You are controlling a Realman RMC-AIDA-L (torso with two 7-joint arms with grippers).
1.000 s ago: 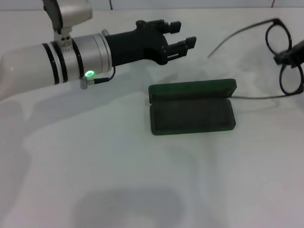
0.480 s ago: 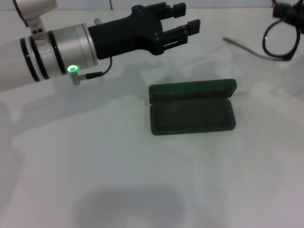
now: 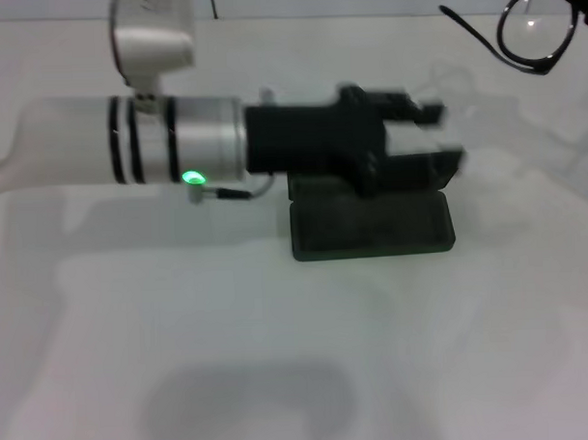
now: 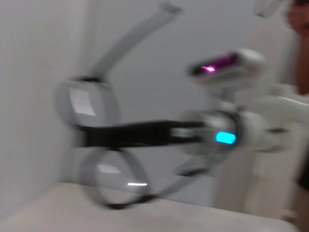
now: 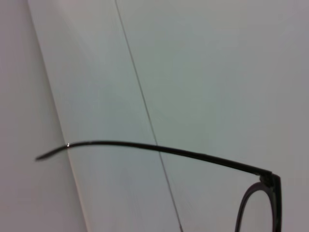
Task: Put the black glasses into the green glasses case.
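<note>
Transfer was judged under way: black glasses (image 3: 532, 30) were held aloft upper right by the right gripper (image 4: 91, 137), clamped at the bridge; left gripper (image 3: 436, 138) gaped empty over the open green glasses case (image 3: 372, 227); lowering into it was needed.

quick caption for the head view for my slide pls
Left gripper open above the open green glasses case while the right arm holds the black glasses lifted at the far right corner.

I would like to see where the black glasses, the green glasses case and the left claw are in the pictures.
black glasses (image 3: 532, 30): head view, on the visible lens rim.
green glasses case (image 3: 372, 232): head view, on the open lower tray.
left claw (image 3: 444, 135): head view, between its two fingertips, above the case lid.
</note>
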